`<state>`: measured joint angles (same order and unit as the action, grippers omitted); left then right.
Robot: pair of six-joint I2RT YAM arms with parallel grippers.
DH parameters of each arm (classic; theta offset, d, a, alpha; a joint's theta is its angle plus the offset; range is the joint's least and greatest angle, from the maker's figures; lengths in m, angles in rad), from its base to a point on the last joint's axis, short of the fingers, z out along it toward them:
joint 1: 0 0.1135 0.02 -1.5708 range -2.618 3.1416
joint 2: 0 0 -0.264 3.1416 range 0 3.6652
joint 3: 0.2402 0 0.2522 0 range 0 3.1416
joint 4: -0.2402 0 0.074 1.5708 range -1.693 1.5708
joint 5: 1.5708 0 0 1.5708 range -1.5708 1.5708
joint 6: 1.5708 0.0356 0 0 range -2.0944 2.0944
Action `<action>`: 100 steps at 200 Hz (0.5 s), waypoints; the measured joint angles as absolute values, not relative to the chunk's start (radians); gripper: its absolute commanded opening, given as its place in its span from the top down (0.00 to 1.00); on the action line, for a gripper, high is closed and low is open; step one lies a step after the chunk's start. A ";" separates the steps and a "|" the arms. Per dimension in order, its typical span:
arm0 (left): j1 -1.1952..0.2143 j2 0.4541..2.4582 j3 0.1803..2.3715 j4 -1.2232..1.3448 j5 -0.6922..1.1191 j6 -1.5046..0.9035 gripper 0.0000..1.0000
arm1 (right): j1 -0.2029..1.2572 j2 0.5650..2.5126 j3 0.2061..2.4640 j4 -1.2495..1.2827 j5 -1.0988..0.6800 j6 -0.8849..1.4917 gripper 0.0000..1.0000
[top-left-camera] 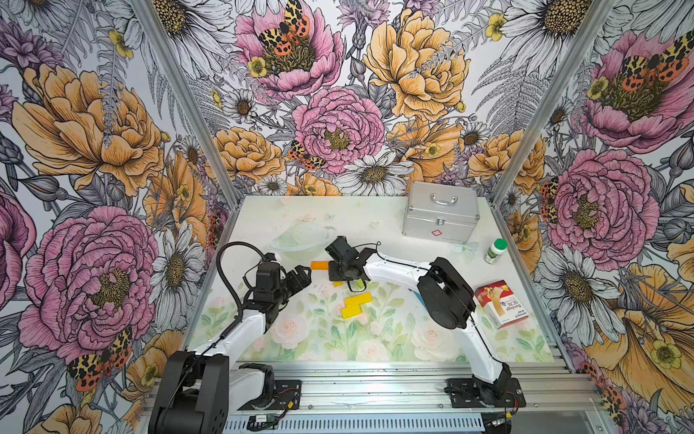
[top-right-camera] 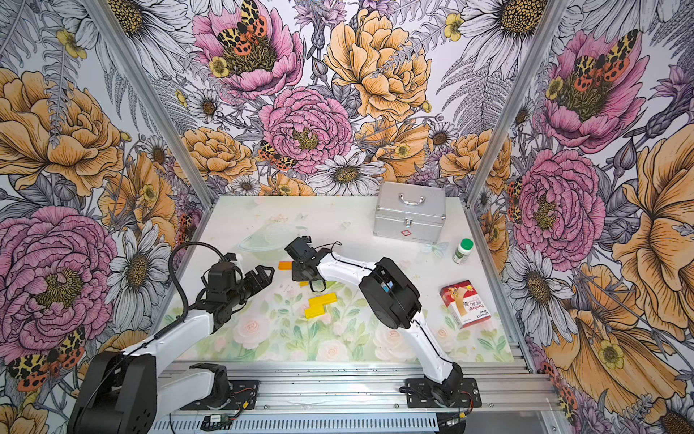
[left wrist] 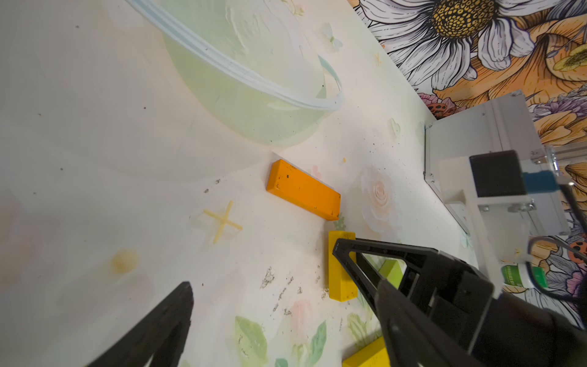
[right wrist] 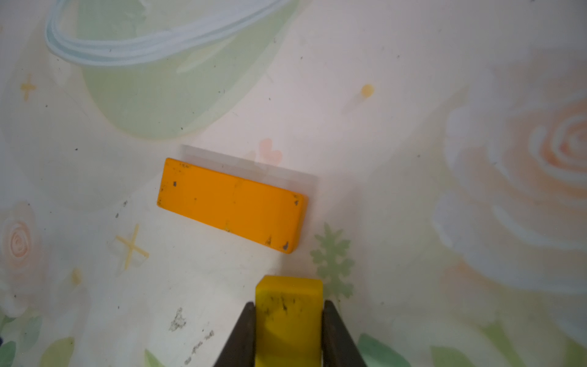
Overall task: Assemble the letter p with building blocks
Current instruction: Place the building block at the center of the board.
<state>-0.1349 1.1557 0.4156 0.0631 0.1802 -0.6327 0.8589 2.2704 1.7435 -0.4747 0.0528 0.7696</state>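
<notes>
The orange block (right wrist: 232, 205) lies flat near the middle of the floral mat (top-left-camera: 375, 338). At its 5 o'clock, close by but not touching, the right gripper (right wrist: 287, 305) is clamped on a yellow block (right wrist: 287, 294). The left gripper (top-left-camera: 307, 275) hovers at the orange block's 8 o'clock, its jaws wide apart and empty. A stepped yellow pair (top-left-camera: 355, 305), touching each other, lies at 5 o'clock from the right gripper.

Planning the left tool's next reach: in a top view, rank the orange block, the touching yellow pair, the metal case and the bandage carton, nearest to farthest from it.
From the left tool:
1. orange block, just beyond its tips.
2. yellow pair, mid-table, to its right.
3. metal case, back right.
4. bandage carton, right edge.
</notes>
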 measured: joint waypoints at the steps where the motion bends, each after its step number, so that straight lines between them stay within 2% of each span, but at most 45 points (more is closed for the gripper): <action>1: -0.136 1.156 0.416 0.063 0.180 -0.633 0.10 | 0.859 2.270 1.743 -0.474 0.053 0.770 0.68; 45: -0.170 1.180 0.416 0.063 0.168 -0.633 0.11 | 0.859 2.255 1.671 -0.372 0.048 0.797 0.50; 83: -0.179 1.187 0.416 0.063 0.158 -0.637 0.13 | 0.859 2.198 1.609 -0.353 0.029 0.793 0.48; 100: -0.188 1.191 0.416 0.064 0.153 -0.645 0.19 | 0.856 2.162 1.583 -0.354 0.026 0.785 0.53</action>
